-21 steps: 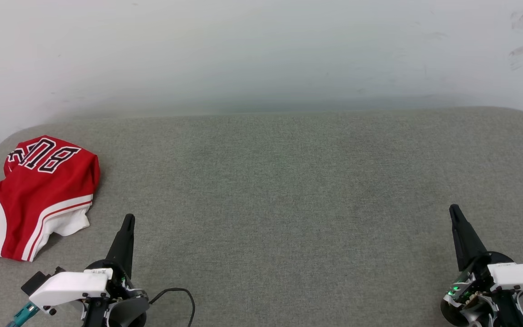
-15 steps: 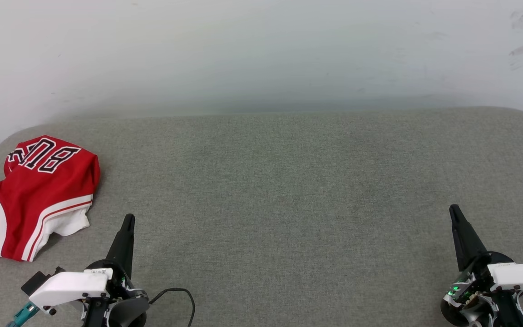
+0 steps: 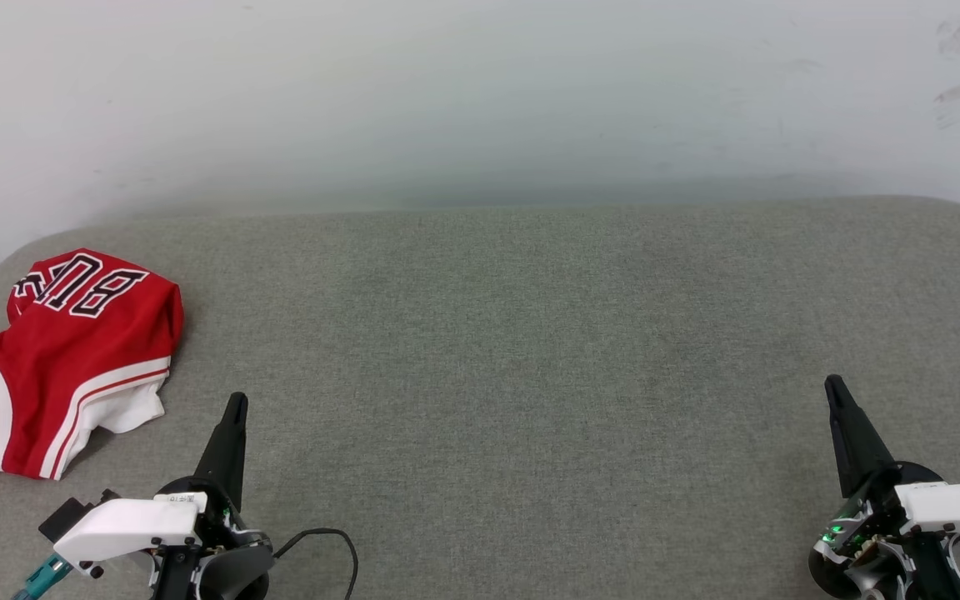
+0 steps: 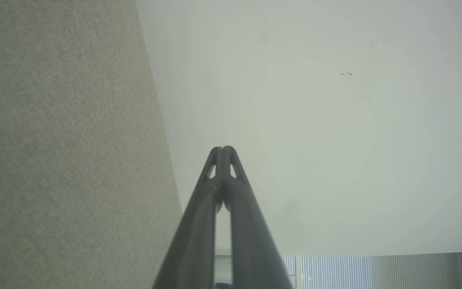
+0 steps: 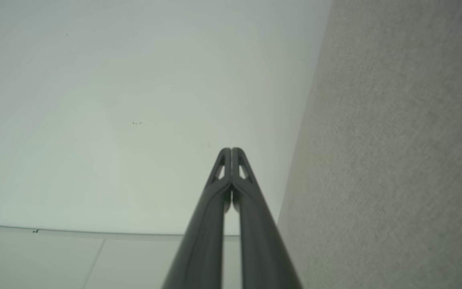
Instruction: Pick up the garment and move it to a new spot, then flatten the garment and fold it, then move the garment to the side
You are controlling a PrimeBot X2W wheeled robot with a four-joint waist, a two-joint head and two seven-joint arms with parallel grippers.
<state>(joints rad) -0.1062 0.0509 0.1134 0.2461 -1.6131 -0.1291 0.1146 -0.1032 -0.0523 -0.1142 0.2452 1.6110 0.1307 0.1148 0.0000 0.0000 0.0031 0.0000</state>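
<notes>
Head view: crumpled red-and-white jersey T-shirt (image 3: 72, 358) lay on grey fabric pad (image 3: 513, 350), near left gripper (image 3: 236, 402), on its left, not touching; right gripper (image 3: 832, 383) well apart. Both pinched closed, empty.

Bright, even, diffuse light. Faint soft shadow under garment (image 3: 72, 358) edge. Head view sharp; wall (image 3: 480, 100) hazy, greenish tint. Wrist views softer, left gripper (image 4: 223, 149) blurred near lens.
</notes>
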